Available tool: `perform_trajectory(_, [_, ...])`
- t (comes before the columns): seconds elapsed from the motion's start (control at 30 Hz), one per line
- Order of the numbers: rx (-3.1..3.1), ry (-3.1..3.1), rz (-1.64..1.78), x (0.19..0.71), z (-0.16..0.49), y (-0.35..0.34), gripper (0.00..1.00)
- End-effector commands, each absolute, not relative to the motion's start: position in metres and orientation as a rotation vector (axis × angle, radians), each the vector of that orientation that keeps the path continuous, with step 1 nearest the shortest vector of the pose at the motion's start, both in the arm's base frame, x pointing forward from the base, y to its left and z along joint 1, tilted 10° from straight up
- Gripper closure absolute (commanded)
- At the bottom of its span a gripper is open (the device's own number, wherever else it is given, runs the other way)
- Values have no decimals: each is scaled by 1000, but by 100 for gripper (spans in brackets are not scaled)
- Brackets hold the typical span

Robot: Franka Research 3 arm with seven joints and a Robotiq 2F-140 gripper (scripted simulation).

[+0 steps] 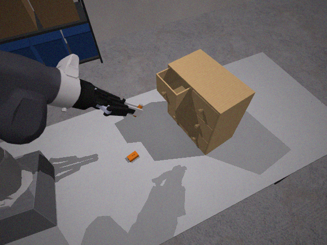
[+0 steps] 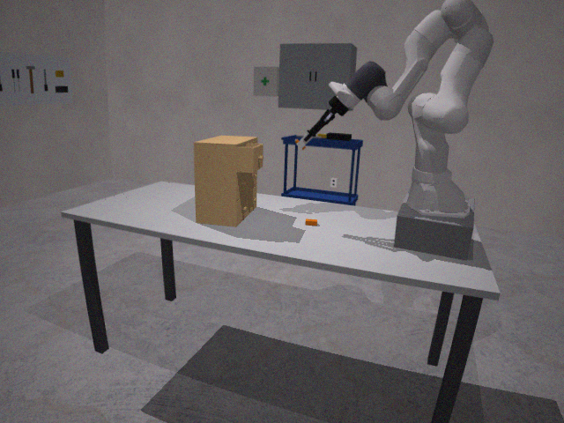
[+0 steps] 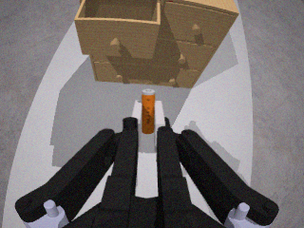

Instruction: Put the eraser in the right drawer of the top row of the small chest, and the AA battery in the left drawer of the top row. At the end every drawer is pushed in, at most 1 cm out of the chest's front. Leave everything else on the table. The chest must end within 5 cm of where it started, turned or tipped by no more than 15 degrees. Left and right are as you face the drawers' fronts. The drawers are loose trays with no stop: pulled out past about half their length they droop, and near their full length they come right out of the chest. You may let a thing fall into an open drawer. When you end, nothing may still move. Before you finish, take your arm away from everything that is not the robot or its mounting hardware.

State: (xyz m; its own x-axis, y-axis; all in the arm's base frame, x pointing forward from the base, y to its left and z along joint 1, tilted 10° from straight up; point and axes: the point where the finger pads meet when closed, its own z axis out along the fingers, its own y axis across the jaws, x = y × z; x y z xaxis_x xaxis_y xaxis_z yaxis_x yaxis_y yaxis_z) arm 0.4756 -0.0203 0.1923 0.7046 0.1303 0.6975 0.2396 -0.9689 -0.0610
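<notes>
My gripper (image 1: pixel 137 109) (image 2: pixel 303 141) (image 3: pixel 148 111) is shut on the AA battery (image 1: pixel 140 106) (image 3: pixel 148 112), an orange cylinder that sticks out past the fingertips. The gripper is tilted and hangs high in the air, in front of the small wooden chest (image 1: pixel 211 79) (image 2: pixel 218 181) and a little above its top. The left drawer of the top row (image 1: pixel 162 81) (image 2: pixel 257 154) (image 3: pixel 117 30) is pulled out part way and looks empty. The other drawers are pushed in. The orange eraser (image 1: pixel 132 155) (image 2: pixel 311 222) lies flat on the table (image 1: pixel 277 87) (image 2: pixel 137 204), in front of the chest.
The robot's grey base block (image 1: pixel 26 200) (image 2: pixel 433 232) stands at the table's end. A blue shelf cart (image 1: pixel 52 44) (image 2: pixel 323 143) stands on the floor behind the table. The chest stands near the table's far end.
</notes>
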Motion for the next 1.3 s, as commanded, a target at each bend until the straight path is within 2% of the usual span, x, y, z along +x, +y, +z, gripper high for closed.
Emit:
perform_trajectory(0.0, [-2591, -203, -1245, 483, 223, 3, 94])
perform_trajectory(0.33, [-2503, -178, -1399, 480, 221, 2, 94])
perform_trajectory(1.27, [-2463, -168, -1464, 479, 220, 2, 94])
